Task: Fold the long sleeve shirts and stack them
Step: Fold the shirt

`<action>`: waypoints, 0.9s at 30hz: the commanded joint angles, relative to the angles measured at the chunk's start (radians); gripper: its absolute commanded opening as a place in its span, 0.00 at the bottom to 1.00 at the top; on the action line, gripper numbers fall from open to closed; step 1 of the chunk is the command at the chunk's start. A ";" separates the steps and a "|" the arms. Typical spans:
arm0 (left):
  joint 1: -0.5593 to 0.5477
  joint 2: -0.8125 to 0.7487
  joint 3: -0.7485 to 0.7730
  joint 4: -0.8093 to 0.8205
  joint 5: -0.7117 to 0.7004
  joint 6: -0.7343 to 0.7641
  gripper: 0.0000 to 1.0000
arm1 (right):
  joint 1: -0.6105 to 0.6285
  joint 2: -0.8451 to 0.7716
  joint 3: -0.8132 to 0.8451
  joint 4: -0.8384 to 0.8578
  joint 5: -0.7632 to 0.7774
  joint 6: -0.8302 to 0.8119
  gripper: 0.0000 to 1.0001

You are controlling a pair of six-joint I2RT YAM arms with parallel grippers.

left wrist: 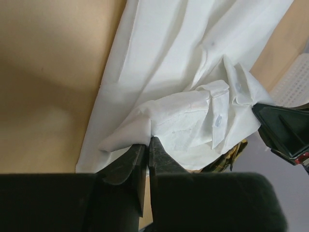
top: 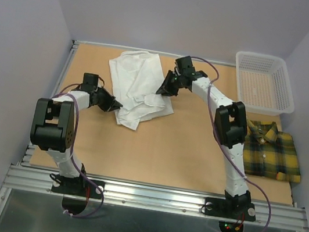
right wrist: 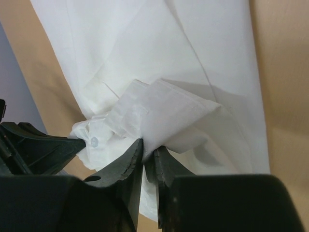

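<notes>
The white long sleeve shirt (top: 139,84) lies partly folded on the table, its sleeves gathered over its body. My left gripper (top: 117,106) is at its left lower edge. In the left wrist view its jaws (left wrist: 147,141) stand a thin slit apart, with a fold of the white shirt (left wrist: 169,58) drawn up into their tips. My right gripper (top: 162,89) is at the shirt's right side. In the right wrist view it (right wrist: 148,145) pinches a folded flap of the shirt (right wrist: 159,48). The plaid shirt (top: 269,151) lies folded at the right edge.
A white mesh basket (top: 264,80) stands at the back right corner, behind the plaid shirt. The table (top: 184,150) is tan wood with a metal rail along its near edge. Grey walls close in the left, back and right sides.
</notes>
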 commanded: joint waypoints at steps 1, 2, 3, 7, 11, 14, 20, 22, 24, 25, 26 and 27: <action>0.018 0.019 0.068 0.036 0.015 0.033 0.20 | -0.009 0.029 0.080 0.024 0.049 0.009 0.21; 0.021 0.026 0.074 0.036 0.016 0.036 0.25 | -0.010 0.032 0.082 0.025 0.062 0.011 0.22; 0.021 0.027 0.083 0.036 0.018 0.038 0.28 | -0.012 0.037 0.091 0.025 0.065 0.011 0.29; 0.029 0.013 0.100 0.032 0.022 0.052 0.55 | -0.019 0.020 0.106 0.028 0.063 0.002 0.53; 0.032 -0.035 0.114 0.024 0.044 0.059 0.71 | -0.021 -0.055 0.085 0.030 0.080 -0.029 0.74; 0.034 -0.110 0.111 0.009 0.045 0.068 0.94 | -0.021 -0.121 0.001 0.033 0.098 -0.035 0.85; 0.035 -0.274 0.105 -0.100 -0.074 0.183 0.99 | -0.021 -0.334 -0.307 0.157 0.088 0.023 0.91; 0.035 -0.331 0.093 -0.155 -0.143 0.254 0.99 | -0.021 -0.417 -0.464 0.264 0.077 0.074 0.92; 0.034 -0.389 0.074 -0.198 -0.191 0.301 0.99 | -0.016 -0.462 -0.598 0.364 0.069 0.137 0.95; 0.035 -0.412 0.052 -0.207 -0.236 0.341 0.99 | -0.010 -0.503 -0.639 0.396 0.072 0.155 0.96; 0.035 -0.432 0.041 -0.227 -0.261 0.367 0.99 | -0.006 -0.520 -0.682 0.456 0.079 0.196 0.98; 0.035 -0.472 0.016 -0.235 -0.309 0.389 0.99 | -0.001 -0.538 -0.746 0.488 0.092 0.216 1.00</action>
